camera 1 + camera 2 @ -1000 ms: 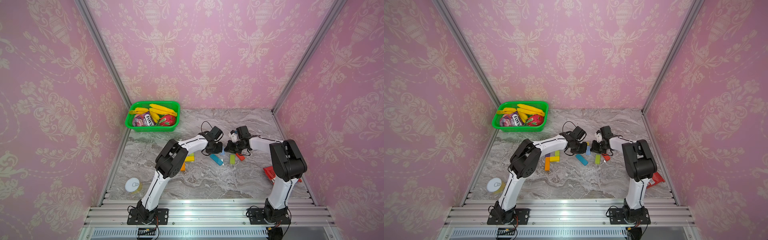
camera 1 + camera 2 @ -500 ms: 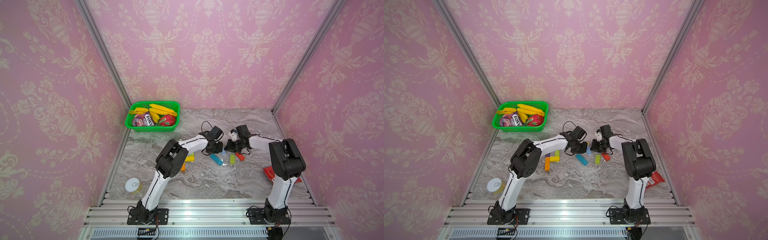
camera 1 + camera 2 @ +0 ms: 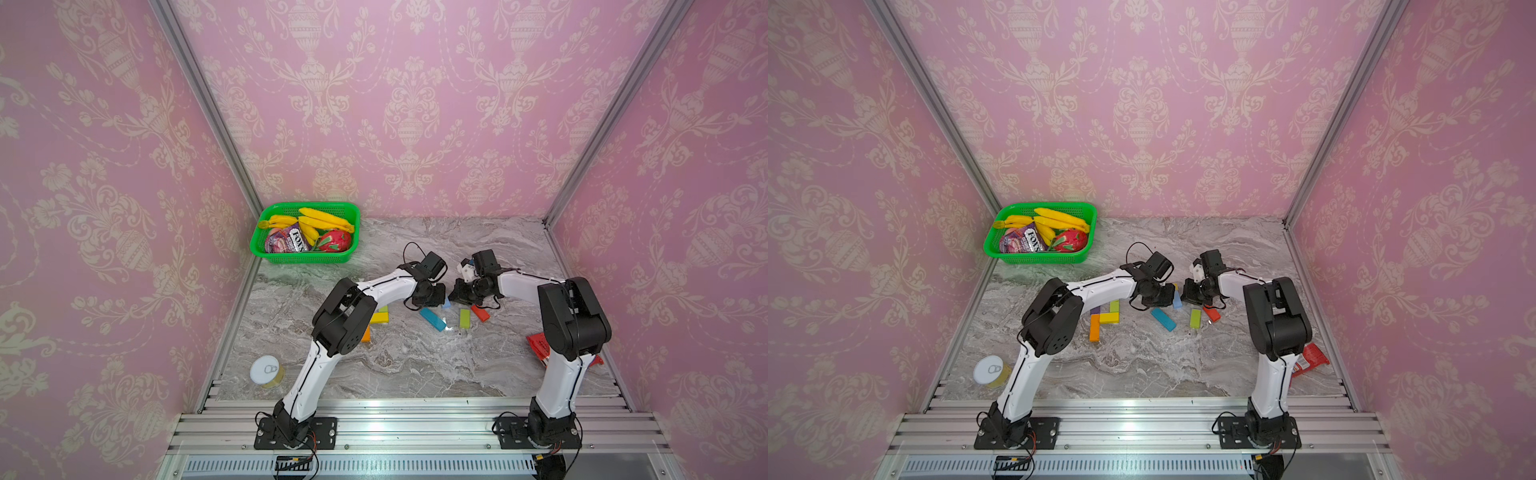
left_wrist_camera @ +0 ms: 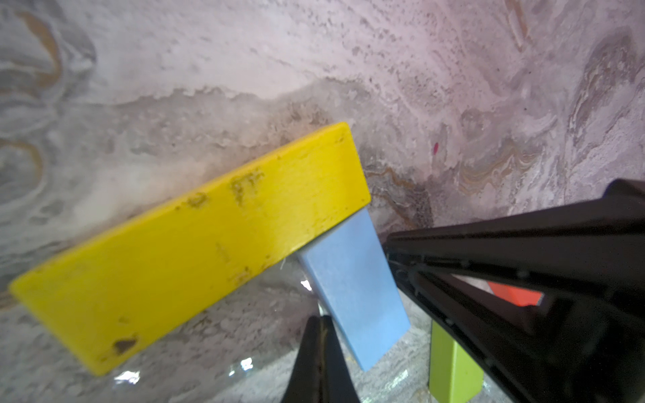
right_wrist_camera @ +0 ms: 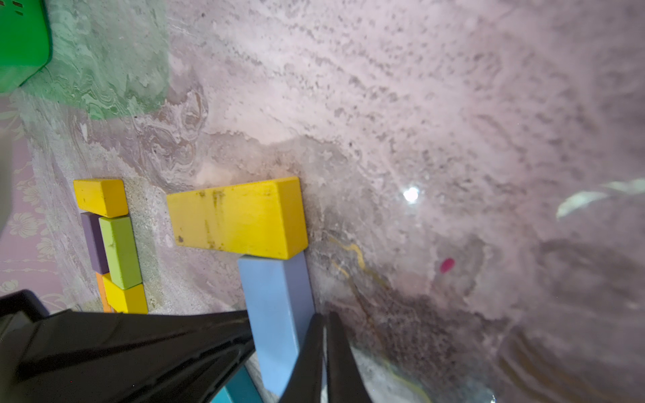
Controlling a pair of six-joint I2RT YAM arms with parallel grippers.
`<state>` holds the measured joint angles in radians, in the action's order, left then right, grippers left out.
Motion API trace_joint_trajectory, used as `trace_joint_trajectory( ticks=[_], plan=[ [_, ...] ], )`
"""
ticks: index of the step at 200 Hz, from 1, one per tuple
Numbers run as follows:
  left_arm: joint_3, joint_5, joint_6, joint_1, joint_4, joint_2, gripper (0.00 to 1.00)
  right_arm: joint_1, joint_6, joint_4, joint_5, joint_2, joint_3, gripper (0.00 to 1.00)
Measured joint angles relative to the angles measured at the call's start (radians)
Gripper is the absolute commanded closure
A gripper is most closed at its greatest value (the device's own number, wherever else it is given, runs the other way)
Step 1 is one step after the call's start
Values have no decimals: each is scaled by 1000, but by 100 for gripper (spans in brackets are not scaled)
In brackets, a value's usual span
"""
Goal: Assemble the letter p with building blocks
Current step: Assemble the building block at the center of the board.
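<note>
The building blocks lie on the marble table. A light blue block (image 5: 275,314) butts end-on against a long yellow block (image 5: 237,218), making a corner. My left gripper (image 4: 321,319) is shut and empty, its tip beside one long side of the light blue block (image 4: 352,293). On the opposite side my right gripper (image 5: 326,315) is also shut and empty, lying along the block. In both top views the two grippers (image 3: 438,293) (image 3: 455,296) face each other. A teal block (image 3: 432,319), a lime block (image 3: 464,318) and a red block (image 3: 480,312) lie just in front.
A cluster of yellow (image 3: 1109,318), lime (image 3: 1114,306), purple (image 3: 1096,309) and orange (image 3: 1095,327) blocks sits under the left arm. A green basket (image 3: 299,259) of fruit stands back left, a tin can (image 3: 266,370) front left, a red packet (image 3: 538,344) by the right arm.
The right gripper has edged slightly towards the left gripper. The left arm and the blocks look unmoved.
</note>
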<state>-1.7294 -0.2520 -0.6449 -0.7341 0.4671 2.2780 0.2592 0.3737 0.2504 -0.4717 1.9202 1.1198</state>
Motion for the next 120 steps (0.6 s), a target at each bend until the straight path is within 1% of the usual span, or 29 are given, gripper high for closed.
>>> trace_joint_trajectory(
  ticks=[120],
  plan=[
    [-13, -1, 0, 0, 2, 8, 100, -6, -4, -1, 0, 1, 0, 90]
  ],
)
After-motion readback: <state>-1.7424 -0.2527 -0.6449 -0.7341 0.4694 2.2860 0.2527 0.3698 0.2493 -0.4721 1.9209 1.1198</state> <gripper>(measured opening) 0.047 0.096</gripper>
